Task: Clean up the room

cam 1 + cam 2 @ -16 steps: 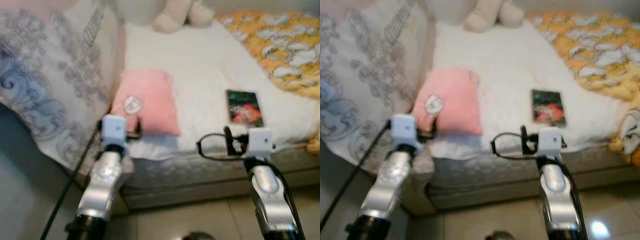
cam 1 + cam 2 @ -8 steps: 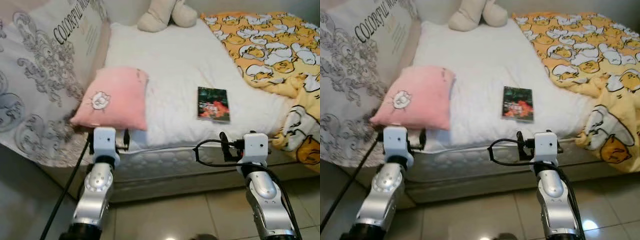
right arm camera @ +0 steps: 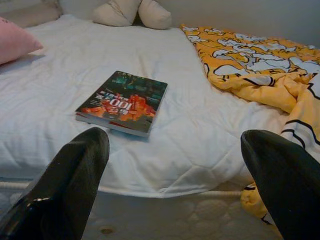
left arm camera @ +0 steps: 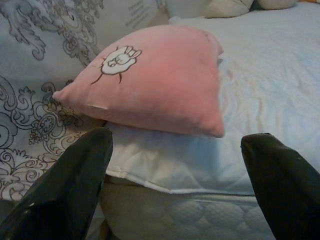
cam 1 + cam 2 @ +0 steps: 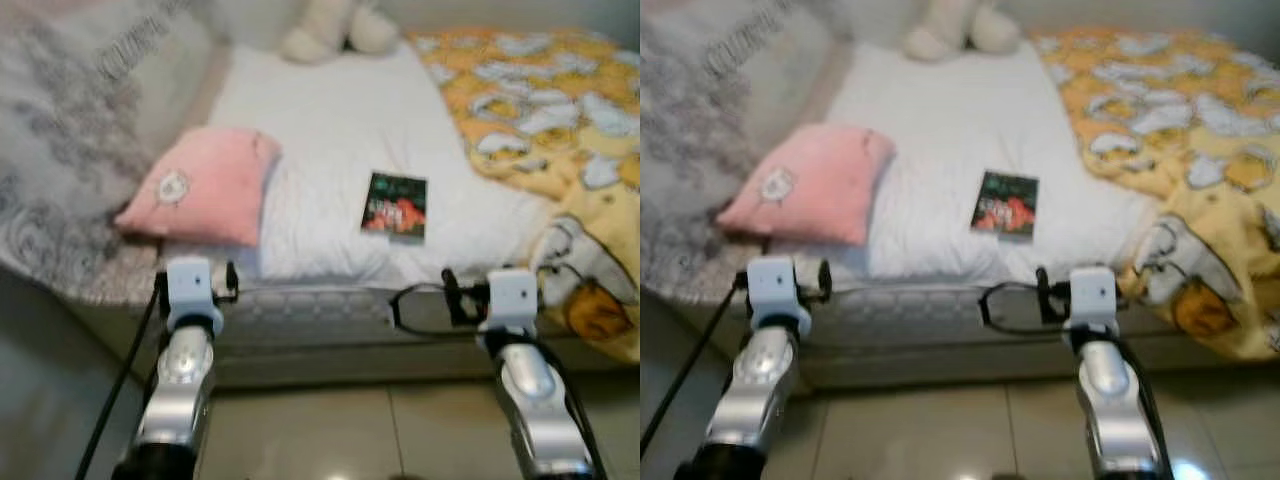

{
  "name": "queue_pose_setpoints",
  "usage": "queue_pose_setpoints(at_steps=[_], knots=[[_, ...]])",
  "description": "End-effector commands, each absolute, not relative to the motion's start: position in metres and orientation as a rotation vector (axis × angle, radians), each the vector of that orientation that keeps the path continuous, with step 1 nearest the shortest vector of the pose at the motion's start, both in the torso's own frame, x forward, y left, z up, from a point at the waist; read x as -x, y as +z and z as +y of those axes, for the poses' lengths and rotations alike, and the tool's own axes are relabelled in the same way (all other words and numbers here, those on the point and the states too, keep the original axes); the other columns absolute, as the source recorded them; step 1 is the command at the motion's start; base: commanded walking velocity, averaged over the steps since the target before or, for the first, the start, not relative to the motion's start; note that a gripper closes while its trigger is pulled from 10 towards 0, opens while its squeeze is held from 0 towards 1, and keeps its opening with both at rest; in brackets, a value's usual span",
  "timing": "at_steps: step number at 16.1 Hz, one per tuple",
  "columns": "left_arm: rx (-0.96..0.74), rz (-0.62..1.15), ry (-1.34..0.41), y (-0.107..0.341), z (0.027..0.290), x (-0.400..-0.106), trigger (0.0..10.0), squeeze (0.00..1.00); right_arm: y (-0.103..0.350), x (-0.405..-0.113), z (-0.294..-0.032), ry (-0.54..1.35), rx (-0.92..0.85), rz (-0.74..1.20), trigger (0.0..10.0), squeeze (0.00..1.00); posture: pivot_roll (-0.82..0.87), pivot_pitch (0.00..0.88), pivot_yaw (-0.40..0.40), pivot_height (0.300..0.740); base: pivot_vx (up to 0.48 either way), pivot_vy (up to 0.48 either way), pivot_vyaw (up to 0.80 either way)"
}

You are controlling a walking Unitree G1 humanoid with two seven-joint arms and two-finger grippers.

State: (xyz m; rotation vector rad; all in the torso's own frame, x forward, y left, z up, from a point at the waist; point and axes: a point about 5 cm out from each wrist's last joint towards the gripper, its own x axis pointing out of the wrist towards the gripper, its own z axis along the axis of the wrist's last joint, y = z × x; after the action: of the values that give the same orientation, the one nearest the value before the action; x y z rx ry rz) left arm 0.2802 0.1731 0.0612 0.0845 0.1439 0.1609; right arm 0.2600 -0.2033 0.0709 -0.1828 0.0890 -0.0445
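Observation:
A pink pillow with a small white drawing lies at the near left corner of the white bed. A dark book with a red cover picture lies flat near the bed's front edge. My left gripper is open, just short of the mattress edge and facing the pink pillow. My right gripper is also open, level with the mattress edge, and the book lies a short way beyond it. Neither gripper touches anything.
A yellow cartoon-print blanket covers the bed's right side and spills over the front corner. A beige plush toy sits at the head. A grey patterned duvet hangs over the left side. Tiled floor runs before the bed.
The whole picture has shifted and blurred, so the camera has moved. Pillow, book and blanket lie as before. The left arm has moved lower and turned a little, the right has barely moved, grippers still open.

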Motion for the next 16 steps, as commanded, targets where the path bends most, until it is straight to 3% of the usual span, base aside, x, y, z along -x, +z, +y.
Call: queue_pose_setpoints(at_steps=[1,4,13,16], knots=[[-0.076,0.128,0.130,0.065,0.165,-0.284,10.0,0.00,0.071,-0.262,-0.204,-0.046,0.186,0.087,10.0,0.00,-0.20,0.000,0.077,0.740,0.000,0.000,0.00],[-0.056,0.115,0.102,0.069,0.158,-0.292,10.0,0.00,0.072,-0.266,-0.200,-0.019,0.194,0.080,10.0,0.00,-0.20,0.000,0.077,0.740,0.000,-0.438,0.00],[-0.034,0.082,0.053,0.071,0.146,-0.298,10.0,0.00,0.070,-0.268,-0.196,0.027,0.207,0.079,10.0,0.00,-0.21,0.000,0.063,0.740,0.249,-0.407,0.00],[-0.016,0.046,0.017,0.080,0.140,-0.304,10.0,0.00,0.070,-0.271,-0.195,0.033,0.208,0.077,10.0,0.00,-0.21,0.000,0.051,0.740,0.154,0.000,0.00]])
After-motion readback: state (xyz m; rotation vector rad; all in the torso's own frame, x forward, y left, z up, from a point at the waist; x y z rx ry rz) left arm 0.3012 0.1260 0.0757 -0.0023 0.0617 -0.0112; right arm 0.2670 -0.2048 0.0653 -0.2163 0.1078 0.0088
